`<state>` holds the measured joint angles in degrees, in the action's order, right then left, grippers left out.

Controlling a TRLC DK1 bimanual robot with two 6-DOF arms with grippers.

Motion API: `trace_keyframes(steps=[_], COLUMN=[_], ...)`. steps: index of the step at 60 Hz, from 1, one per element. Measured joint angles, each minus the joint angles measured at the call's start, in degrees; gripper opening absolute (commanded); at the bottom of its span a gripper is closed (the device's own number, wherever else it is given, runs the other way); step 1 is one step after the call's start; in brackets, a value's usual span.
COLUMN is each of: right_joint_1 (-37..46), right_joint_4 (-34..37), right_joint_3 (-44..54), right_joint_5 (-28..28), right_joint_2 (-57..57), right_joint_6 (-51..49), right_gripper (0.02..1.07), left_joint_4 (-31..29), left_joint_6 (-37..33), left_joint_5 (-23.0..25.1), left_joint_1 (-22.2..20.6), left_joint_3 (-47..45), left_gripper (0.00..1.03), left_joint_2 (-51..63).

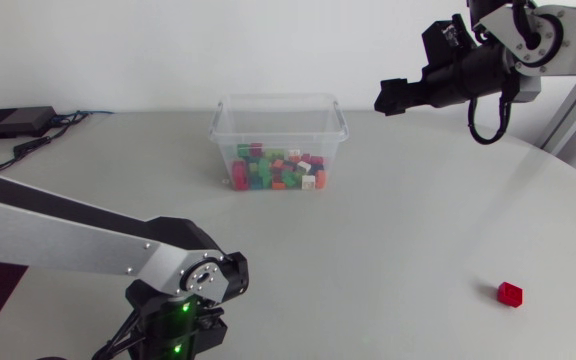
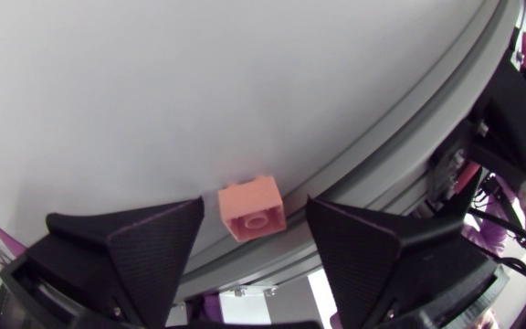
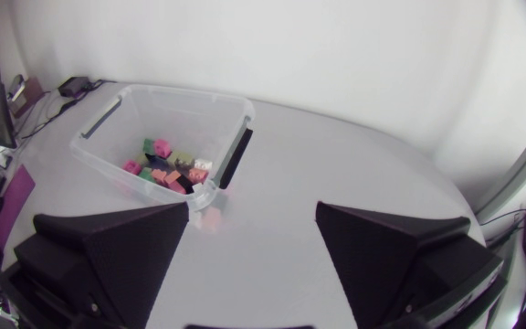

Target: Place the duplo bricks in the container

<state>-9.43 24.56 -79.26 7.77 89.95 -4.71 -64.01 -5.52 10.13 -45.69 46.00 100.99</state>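
A salmon-pink duplo brick (image 2: 252, 208) lies on its side close to the table's near edge. It sits between the fingers of my left gripper (image 2: 255, 216), which is open, with a small gap on each side of the brick. In the head view my left arm's wrist (image 1: 183, 303) points down at the table's front edge and hides that brick. A red brick (image 1: 509, 293) lies alone at the front right. The clear plastic container (image 1: 223, 128) stands at the back middle with several coloured bricks (image 1: 278, 172) in it. My right gripper (image 1: 392, 97) hangs open, high beside the container (image 3: 108, 119), with nothing in it.
A black box with cables (image 1: 13, 122) lies at the table's back left. The table's curved edge (image 2: 373, 146) runs just past the salmon-pink brick.
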Motion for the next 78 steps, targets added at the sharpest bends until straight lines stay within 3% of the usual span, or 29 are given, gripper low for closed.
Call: trace_keyframes(steps=[4, 16, 19, 42, 67, 78], right_joint_1=[0.7, 2.5, 2.5, 2.1, 6.8, 11.0], right_joint_4=[0.0, 4.0, 6.0, 15.1, 26.8, 28.1], right_joint_3=[0.5, 2.6, 3.5, 10.0, 14.5, 15.4], right_joint_5=[0.6, 2.1, 2.3, 2.6, 2.3, -2.8], right_joint_2=[-0.4, -3.5, -4.7, -11.7, -13.6, -13.6], right_joint_6=[-0.3, -1.8, -2.2, -6.6, -13.6, -14.2], right_gripper=[1.02, 1.02, 1.02, 1.02, 1.02, 1.02], left_joint_4=[0.1, 0.2, 0.0, 0.8, 7.8, 11.9], left_joint_6=[0.0, 0.0, 0.0, -0.1, -0.5, -0.5], left_joint_5=[0.0, 0.1, 0.1, 1.4, 1.4, 1.4], left_joint_1=[0.6, 1.0, 1.1, 4.8, 10.5, 12.4], left_joint_3=[-0.4, -0.4, -0.4, 0.3, 4.0, 6.5], left_gripper=[0.58, 0.10, 0.04, 0.03, 0.03, 0.03], left_joint_2=[0.5, 0.7, 0.7, -0.2, -7.9, -10.7])
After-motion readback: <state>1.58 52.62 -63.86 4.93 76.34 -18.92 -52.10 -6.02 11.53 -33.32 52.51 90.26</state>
